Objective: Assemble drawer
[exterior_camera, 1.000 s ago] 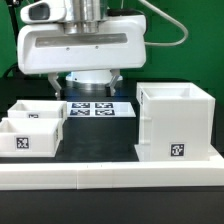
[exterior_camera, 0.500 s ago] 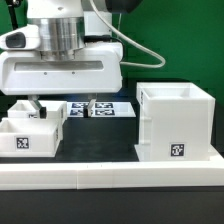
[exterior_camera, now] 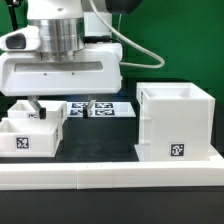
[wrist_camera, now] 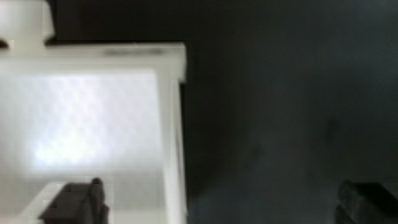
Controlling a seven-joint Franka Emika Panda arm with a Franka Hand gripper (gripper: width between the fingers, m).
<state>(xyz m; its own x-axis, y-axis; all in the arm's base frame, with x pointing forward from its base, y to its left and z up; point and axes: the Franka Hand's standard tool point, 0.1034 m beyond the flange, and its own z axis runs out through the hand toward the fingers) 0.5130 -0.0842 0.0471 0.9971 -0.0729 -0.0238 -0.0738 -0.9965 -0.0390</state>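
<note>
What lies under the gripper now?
The front tray lies under the open gripper, with black table beside it. One of the fingers hangs over the tray, the other over the table. Nothing shows inside the tray, though the picture is blurred and that finger covers a corner.

Your arm [exterior_camera: 62,30] hangs from above with its wrist upright; the pincer [exterior_camera: 62,107] points straight down, its broad white body level; both dark fingers [wrist_camera: 75,203] stand spread wide apart at equal height
</note>
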